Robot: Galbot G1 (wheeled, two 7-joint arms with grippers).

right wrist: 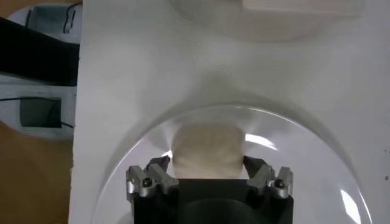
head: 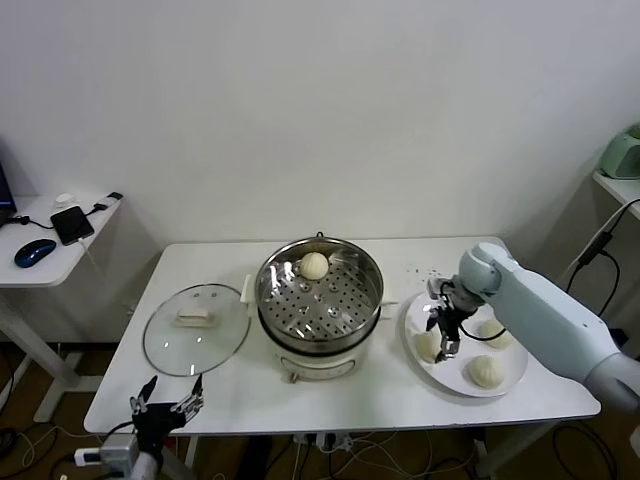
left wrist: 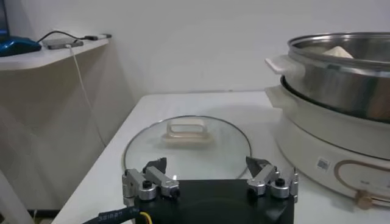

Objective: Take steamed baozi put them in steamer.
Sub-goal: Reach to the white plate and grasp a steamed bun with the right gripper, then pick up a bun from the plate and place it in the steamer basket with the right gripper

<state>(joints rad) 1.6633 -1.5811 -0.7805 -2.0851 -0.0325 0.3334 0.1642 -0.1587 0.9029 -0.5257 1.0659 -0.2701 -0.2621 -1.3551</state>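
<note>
Right end effector (head: 447, 338) down on plate (head: 505, 385), fingers either side of one bun (right wrist: 204, 149), grip not certain; left end effector (left wrist: 207, 176) released near lid (left wrist: 186, 146).

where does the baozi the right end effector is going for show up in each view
Head view: the baozi lies at the plate's steamer-side edge, under the right end effector.
Right wrist view: baozi sits between the fingers, on the plate.
Left wrist view: not in it.
Shared landmark: the steamer.
</note>
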